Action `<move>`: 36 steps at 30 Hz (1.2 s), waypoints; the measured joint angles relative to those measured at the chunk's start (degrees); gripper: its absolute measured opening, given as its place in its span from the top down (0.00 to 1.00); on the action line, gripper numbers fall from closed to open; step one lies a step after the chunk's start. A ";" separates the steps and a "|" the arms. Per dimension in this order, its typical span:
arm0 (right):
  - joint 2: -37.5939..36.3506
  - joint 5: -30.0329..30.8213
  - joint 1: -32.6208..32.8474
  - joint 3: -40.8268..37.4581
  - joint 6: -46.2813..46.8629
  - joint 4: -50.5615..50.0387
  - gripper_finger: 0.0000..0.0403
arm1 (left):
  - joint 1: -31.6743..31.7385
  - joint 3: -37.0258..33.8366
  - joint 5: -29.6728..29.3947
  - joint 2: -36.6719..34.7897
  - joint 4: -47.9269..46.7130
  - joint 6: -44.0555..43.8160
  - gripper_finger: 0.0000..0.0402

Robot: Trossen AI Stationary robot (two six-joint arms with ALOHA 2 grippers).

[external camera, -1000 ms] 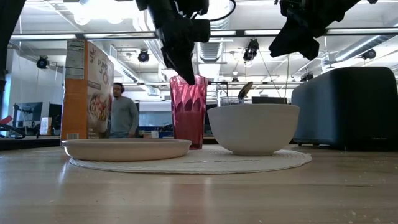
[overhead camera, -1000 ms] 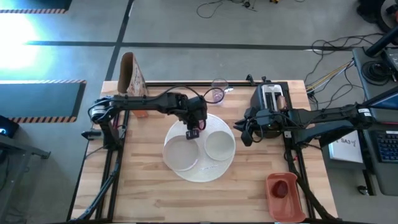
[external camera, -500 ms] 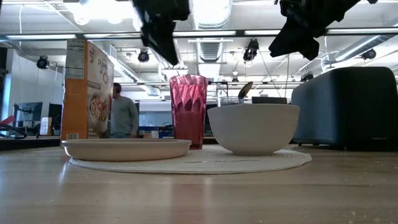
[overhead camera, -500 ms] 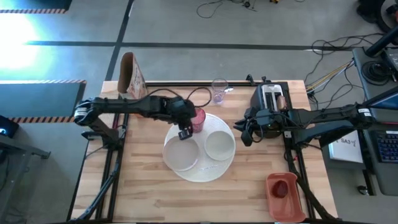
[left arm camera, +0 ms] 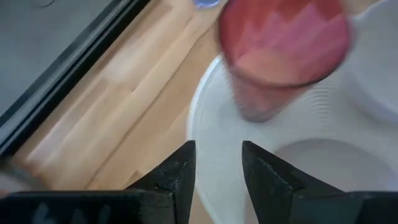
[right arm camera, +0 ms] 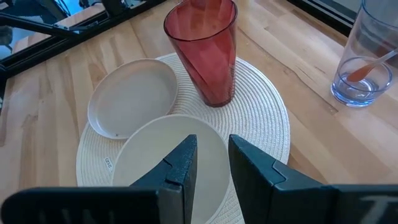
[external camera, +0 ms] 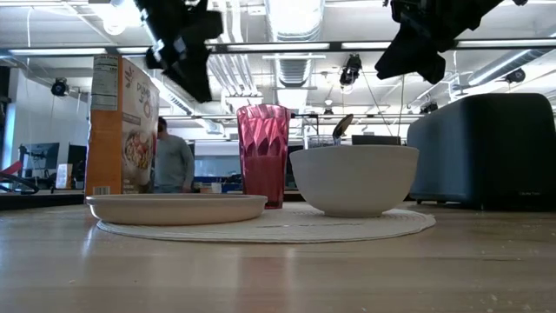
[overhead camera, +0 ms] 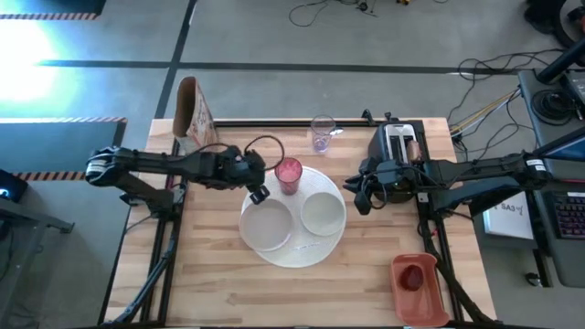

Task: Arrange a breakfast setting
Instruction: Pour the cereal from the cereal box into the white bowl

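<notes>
Left gripper (overhead camera: 257,193) hangs above the table at the outer rim of the large round white plate (overhead camera: 322,252) (it looks more like a woven mat in the right wrist view), on the side toward the cereal box (overhead camera: 193,111); its two dark fingers (left arm camera: 173,176) stand a little apart with nothing between them. Just beyond that gripper, the pink cup (overhead camera: 288,174) stands upright on the round plate's rim, free of any grip. On the same round plate the small white plate (overhead camera: 268,225) lies beside the cup, and the white bowl (overhead camera: 322,212) sits next to it, the two close together without any overlap. Off the round plate, toward the table's far edge, the clear purplish glass (overhead camera: 321,133) stands with a spoon (right arm camera: 371,65) leaning inside it. Farther out, on the side away from the cereal box, the right gripper (overhead camera: 362,195) hovers above the wood just past the round plate's edge, its fingers (right arm camera: 178,165) parted by a narrow gap and holding nothing. Behind that gripper sits the dark toaster (overhead camera: 398,146), with toast (overhead camera: 411,144) showing in a slot. Well apart from the round plate, at the table's near corner on the toaster's side, a reddish tray (overhead camera: 418,289) holds a small red fruit (overhead camera: 413,277).
</notes>
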 joint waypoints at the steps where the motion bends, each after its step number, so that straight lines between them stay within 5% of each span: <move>1: 0.00 0.00 0.00 0.00 0.00 0.00 0.80 | -0.13 -1.25 -1.32 -0.29 -0.05 -1.84 0.72; 11: 0.00 0.00 0.00 0.00 -0.01 0.13 0.80 | -1.84 -10.14 -5.05 -0.76 3.46 -20.53 0.69; 26: 0.00 0.00 0.00 0.00 -0.01 0.13 0.80 | -6.79 -14.85 -11.69 -0.08 -4.12 -49.80 0.41; 36: 0.00 0.00 -0.02 0.00 -0.02 0.13 0.80 | -11.94 -15.27 -11.99 0.07 -20.03 -69.88 0.38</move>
